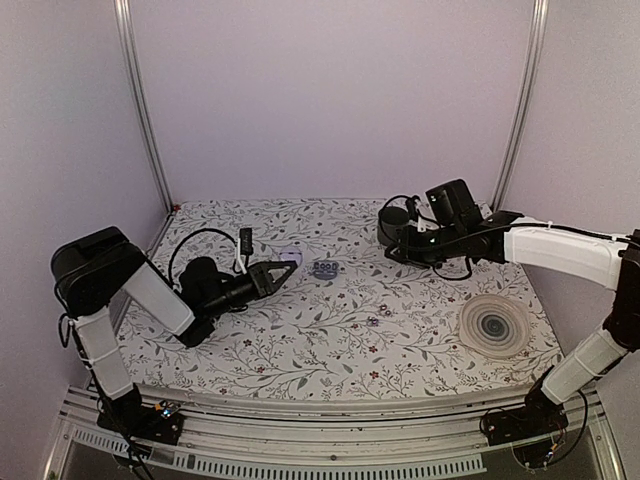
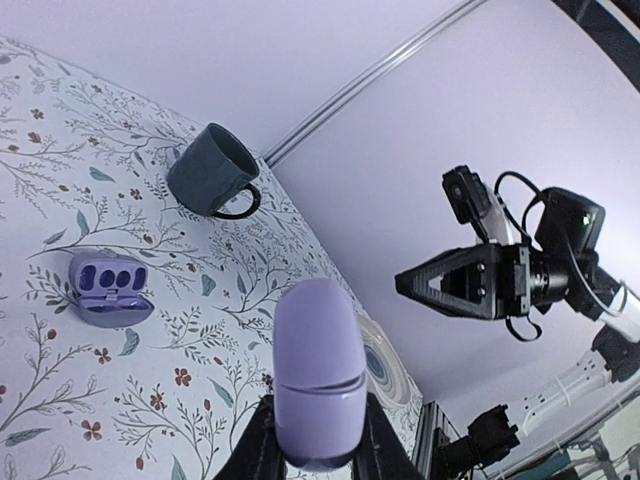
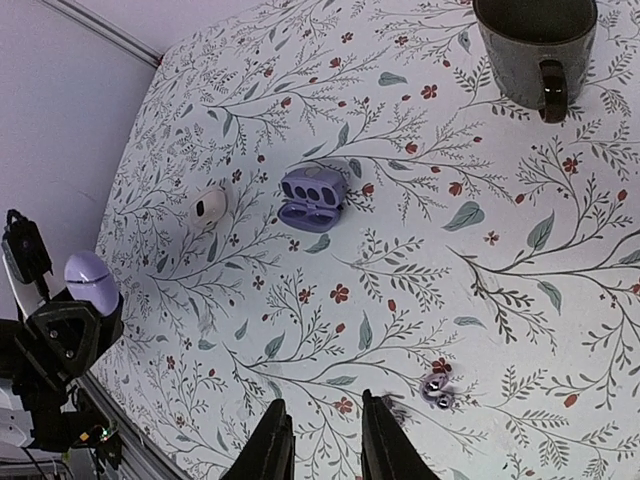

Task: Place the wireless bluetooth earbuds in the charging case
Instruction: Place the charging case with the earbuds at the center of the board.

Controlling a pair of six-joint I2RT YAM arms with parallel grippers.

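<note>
The charging case (image 2: 110,290) lies open on the floral table, lilac-blue, its sockets facing up; it also shows in the top view (image 1: 324,268) and the right wrist view (image 3: 313,198). Two small earbuds (image 1: 378,314) lie to the right of the charging case; one earbud (image 3: 437,390) glints just right of my right gripper's fingers. My right gripper (image 3: 323,402) hangs above the table, open a little, with nothing between its fingers. My left gripper (image 2: 318,420) is shut on a lilac oval capsule (image 2: 318,360) with a seam, raised left of the case.
A dark mug (image 2: 212,170) stands at the back, beyond the case. A white round piece with a dark centre (image 3: 209,208) lies left of the case. A flat swirl-patterned disc (image 1: 495,325) sits at the right front.
</note>
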